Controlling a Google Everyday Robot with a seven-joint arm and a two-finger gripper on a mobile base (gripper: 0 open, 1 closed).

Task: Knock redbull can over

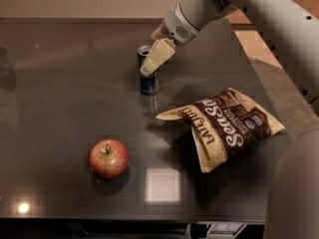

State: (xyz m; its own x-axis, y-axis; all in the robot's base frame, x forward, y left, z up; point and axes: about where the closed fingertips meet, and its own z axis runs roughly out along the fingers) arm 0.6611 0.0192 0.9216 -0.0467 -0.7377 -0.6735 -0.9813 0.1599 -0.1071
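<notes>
The redbull can (148,82), slim, silver and dark blue, stands upright near the middle back of the dark table (60,103). My gripper (151,63) comes in from the upper right. Its cream-coloured fingers (158,55) point down and left and overlap the upper right side of the can, at or touching it. The can's top rim shows just left of the fingers. The grey arm runs up and to the right out of the frame.
A red apple (108,158) lies at the front left. A brown and cream chip bag (227,125) lies to the right of the can. The table's right edge runs diagonally behind the bag, with floor beyond.
</notes>
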